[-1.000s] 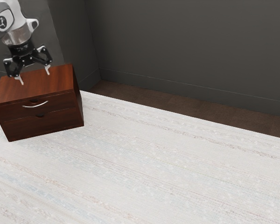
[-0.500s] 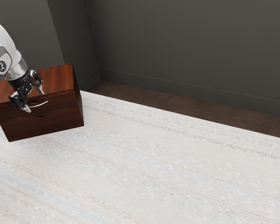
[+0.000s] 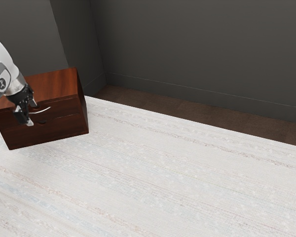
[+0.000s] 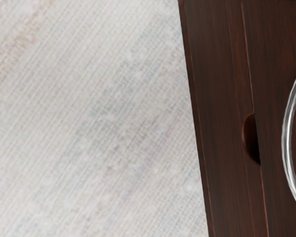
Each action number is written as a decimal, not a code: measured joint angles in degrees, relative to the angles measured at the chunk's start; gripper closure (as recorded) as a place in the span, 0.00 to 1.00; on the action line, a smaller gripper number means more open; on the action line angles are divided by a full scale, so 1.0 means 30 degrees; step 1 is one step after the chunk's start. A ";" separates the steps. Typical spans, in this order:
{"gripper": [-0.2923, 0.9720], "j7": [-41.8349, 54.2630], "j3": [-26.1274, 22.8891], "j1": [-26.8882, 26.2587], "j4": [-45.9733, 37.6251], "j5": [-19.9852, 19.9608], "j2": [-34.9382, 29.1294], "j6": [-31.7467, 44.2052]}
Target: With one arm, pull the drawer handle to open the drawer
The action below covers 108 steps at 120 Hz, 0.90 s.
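A small dark wooden drawer box stands at the exterior view's left, on the pale woven tabletop. Its upper drawer front carries a thin curved silver handle. My gripper hangs in front of that drawer front at the handle's left end. It is open, with one fingertip above the handle and one below. In the wrist view the drawer front is close, with the silver handle arching beside a dark notch.
The pale woven tabletop stretches wide toward the exterior view's right. Dark walls and a brown floor strip lie behind the table. The box sits close to the wall corner.
My hand came down from above the box's top to the drawer front and turned. Its fingers now straddle the handle's left end. The box has not moved.
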 joint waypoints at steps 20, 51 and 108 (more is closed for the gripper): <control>0.27 -0.1174 0.0003 0.0206 0.0010 0.0023 0.0961 0.1683; 0.33 -0.2404 -0.0006 0.0408 0.0090 0.0022 0.1698 0.3781; 0.36 -0.3614 -0.0016 0.0781 0.0103 -0.0068 0.3197 0.5373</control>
